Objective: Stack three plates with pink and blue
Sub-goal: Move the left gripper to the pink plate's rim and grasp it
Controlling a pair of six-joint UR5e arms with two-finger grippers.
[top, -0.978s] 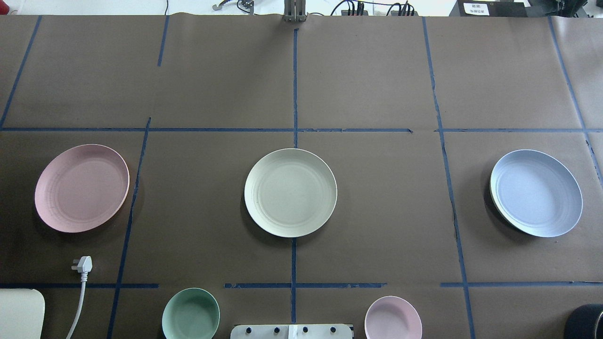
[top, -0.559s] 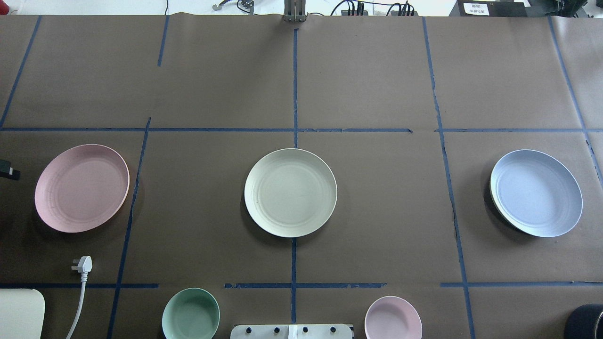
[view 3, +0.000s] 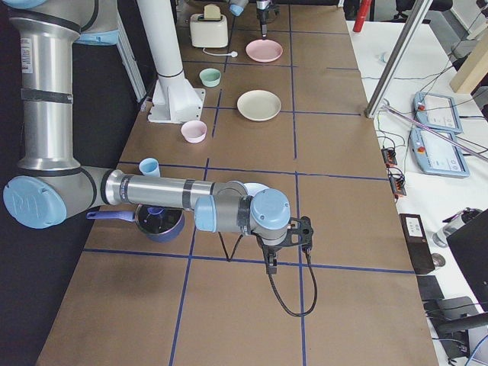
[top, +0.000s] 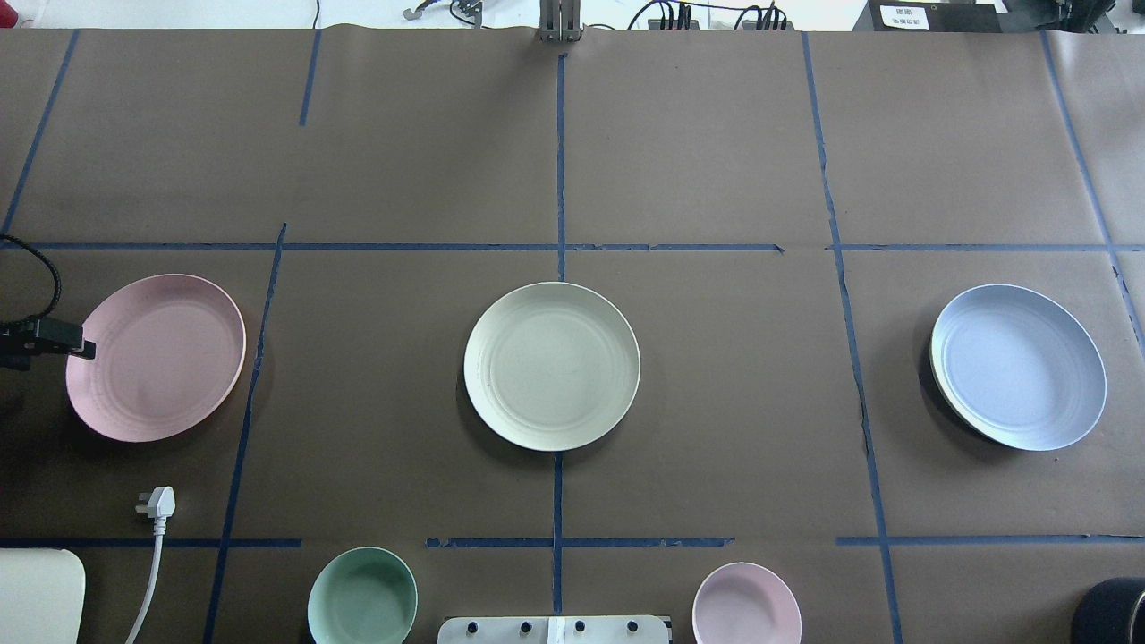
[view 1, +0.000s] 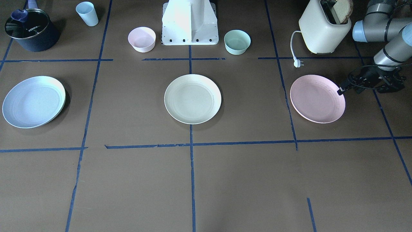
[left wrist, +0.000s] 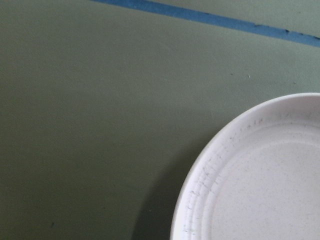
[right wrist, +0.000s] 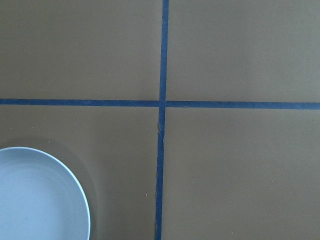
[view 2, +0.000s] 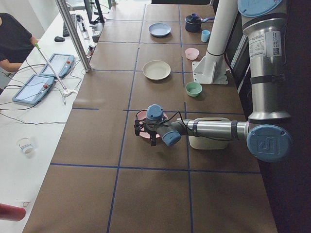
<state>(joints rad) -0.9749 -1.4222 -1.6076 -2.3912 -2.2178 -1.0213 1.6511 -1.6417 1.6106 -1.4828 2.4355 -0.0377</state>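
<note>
Table (top: 716, 161): brown paper cover, blue tape grid, three plates in one row across the middle, all well apart.
Left arm (view 1: 389, 48): stretched low over the table's left end, reaching toward the pink plate.
Right arm (view 3: 160, 192): out low over the far right end, beside the blue plate rather than above it.
Cream plate (top: 552, 367): flat at the centre of the row, on the middle tape line, nothing on it. Likely base of the stack.
Pink plate (top: 156, 358): flat at the left end, not lifted.
Blue plate (top: 1018, 367): flat at the right end, only its edge in the right wrist view.
Mint bowl (top: 362, 597), pink bowl (top: 746, 605): near the robot's base, not part of the job.
Left hand (top: 80, 347): absent from the overhead view a second ago, a sliver at the edge shortly after, now at the pink plate's outer rim. Fingers spread wide, contact not confirmed. Reads as the approach to the first pick, with no stacking done yet.
Right hand (view 3: 269, 267): seen only from the side, wide open, holding nothing visible.
</note>
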